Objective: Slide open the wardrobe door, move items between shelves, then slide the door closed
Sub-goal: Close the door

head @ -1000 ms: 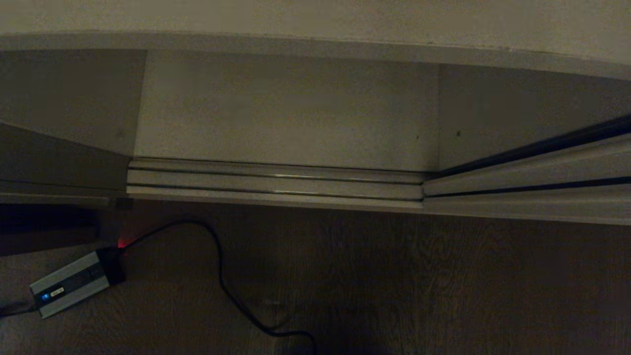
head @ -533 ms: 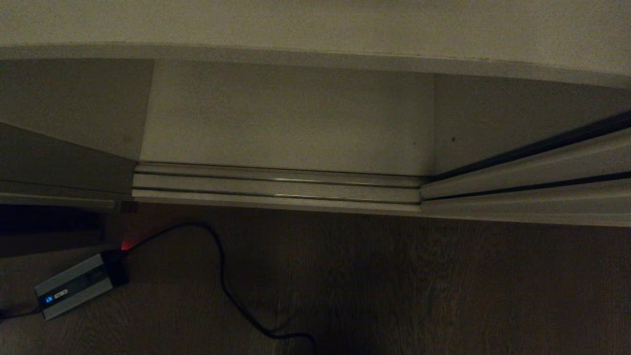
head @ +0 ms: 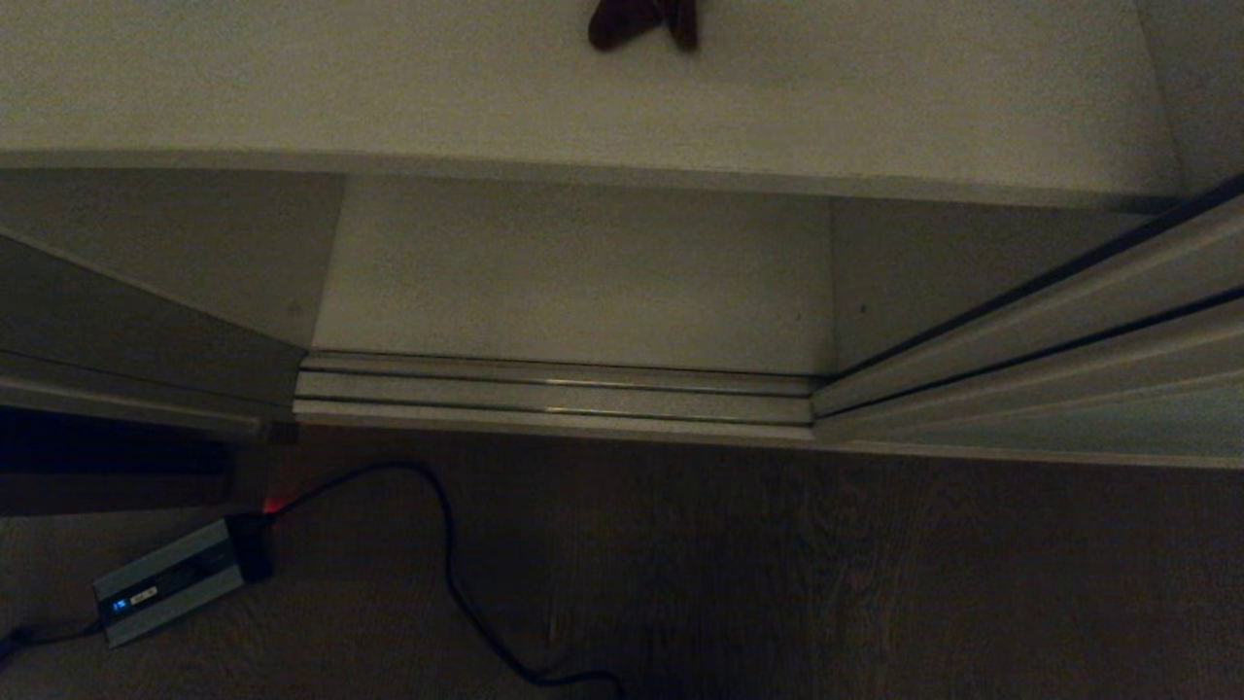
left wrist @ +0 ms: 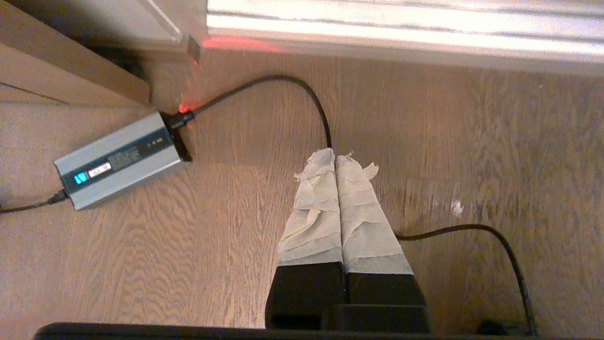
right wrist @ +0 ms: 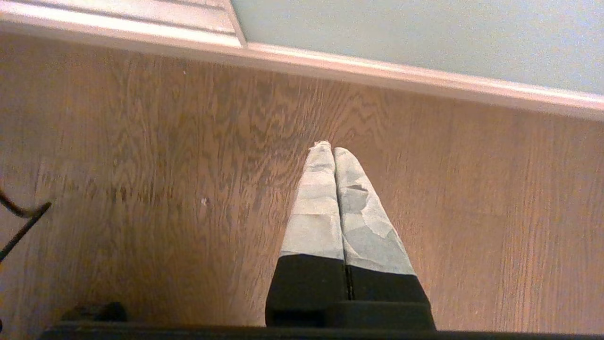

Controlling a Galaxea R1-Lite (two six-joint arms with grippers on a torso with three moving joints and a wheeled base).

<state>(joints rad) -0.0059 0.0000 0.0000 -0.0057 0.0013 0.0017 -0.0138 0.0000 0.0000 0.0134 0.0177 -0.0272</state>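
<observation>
our fingers are pressed flat together on the left gripper, tape-wrapped pads touching along their whole length and grasping nothing; the right gripper is clenched the same way, empty. both arms hang parked, pointing down at the wooden floor, and neither shows in our head view.

since a second ago our whole head view has shifted: the scene slid downward and more of the wardrobe came in at the top. the upper shelf now fills a wider band, and on it, at the very top edge, we see a pair of dark legs of one of the items, the rest cut off. this is our camera moving, not the things.

the sliding wardrobe door stands pushed to the right, leaving the opening bare; from the right wrist its pale grey-green panel lies beyond the fingertips. the lower shelf sits behind the ribbed floor track.

on the floor to our left lies a grey box with a lit blue display, and its black cable loops across the boards, passing behind the left fingertips and out again on the other side.
</observation>
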